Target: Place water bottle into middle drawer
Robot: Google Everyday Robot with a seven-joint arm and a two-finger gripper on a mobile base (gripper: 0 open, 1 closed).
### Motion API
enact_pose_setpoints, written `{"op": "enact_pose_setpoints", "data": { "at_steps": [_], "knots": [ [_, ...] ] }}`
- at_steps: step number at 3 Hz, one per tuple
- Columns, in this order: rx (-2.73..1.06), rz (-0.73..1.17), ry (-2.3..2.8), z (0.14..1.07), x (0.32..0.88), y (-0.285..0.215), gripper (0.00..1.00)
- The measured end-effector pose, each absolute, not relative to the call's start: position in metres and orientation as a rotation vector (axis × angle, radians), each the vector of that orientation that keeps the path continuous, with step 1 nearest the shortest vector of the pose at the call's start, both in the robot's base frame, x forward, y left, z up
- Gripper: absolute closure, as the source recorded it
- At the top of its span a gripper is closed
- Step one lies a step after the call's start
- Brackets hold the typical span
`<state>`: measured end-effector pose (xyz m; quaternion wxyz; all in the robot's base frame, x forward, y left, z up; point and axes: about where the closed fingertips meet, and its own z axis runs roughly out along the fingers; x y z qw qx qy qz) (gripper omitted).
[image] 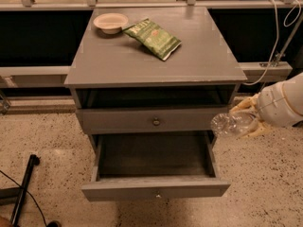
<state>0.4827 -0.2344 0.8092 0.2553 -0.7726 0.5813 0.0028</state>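
The water bottle, small, clear and crinkled, lies sideways in my gripper, which is shut on it. The bottle's free end points left, level with the right end of the upper grey drawer. The gripper hangs just right of the cabinet, above the right rear corner of the middle drawer. That drawer is pulled out, with a dark interior and a small knob at its front centre.
The grey cabinet top holds a green snack bag and a small shallow bowl. A black pole lies on the speckled floor at the left. Cables hang at the right, by a rail.
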Motion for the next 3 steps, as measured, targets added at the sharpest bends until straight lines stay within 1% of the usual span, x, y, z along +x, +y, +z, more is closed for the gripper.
{"op": "enact_pose_setpoints", "data": {
  "at_steps": [1, 2, 3],
  "knots": [
    [-1.986, 0.071, 1.561, 0.801, 0.494, -0.221, 1.0],
    [-1.876, 0.175, 1.407, 0.803, 0.52, -0.199, 1.0],
    [-1.879, 0.164, 1.302, 0.799, 0.538, -0.197, 1.0]
  ]
}}
